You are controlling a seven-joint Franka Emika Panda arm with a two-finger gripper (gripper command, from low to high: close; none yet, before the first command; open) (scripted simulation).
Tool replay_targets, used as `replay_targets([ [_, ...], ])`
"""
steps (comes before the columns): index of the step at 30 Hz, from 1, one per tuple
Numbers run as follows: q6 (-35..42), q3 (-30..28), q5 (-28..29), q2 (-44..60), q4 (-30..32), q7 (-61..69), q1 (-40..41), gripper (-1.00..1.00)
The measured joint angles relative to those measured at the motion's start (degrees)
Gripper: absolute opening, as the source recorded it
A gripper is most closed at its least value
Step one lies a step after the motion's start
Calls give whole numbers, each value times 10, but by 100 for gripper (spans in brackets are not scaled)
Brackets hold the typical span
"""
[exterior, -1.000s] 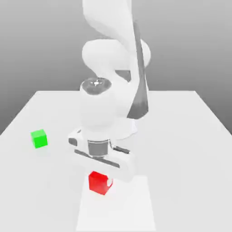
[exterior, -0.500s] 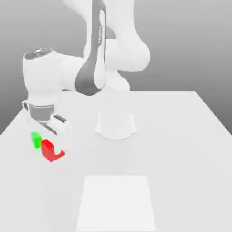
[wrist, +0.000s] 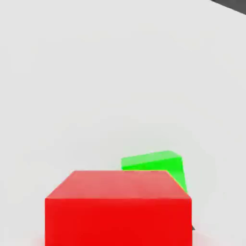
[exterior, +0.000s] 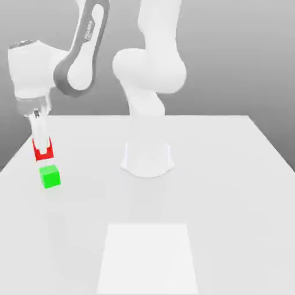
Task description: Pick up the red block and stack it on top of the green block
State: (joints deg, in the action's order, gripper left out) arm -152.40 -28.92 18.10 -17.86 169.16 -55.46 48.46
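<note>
We look for writing first: there is dark lettering on the grey band of the arm [exterior: 86,40] high above the green block [exterior: 50,176], but we cannot read it. Neither cube carries any mark, just plain faces.

The gripper [exterior: 42,151] points down, pinching the red block [exterior: 43,153] between its white fingers [exterior: 38,142]; red shows at the sides and underneath them. That red block hangs in the air directly above the green block, the two close but apart, with a sliver of white table [exterior: 230,173] between them in the exterior view.

The green block sits flat on the table, top face level. Being cubes, neither has a long axis we can name. In the hand view the red block [wrist: 117,206] sits square to the camera, its front face wide and flat, and the green block [wrist: 158,166] peeks out behind it, turned slightly relative to the red one.
</note>
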Motion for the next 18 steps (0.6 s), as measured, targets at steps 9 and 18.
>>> replay_targets([
  [9,-34,-18,-31,25,-2,22,-20,-100],
  [18,-71,-37,-71,63,-3,48,-50,-100],
])
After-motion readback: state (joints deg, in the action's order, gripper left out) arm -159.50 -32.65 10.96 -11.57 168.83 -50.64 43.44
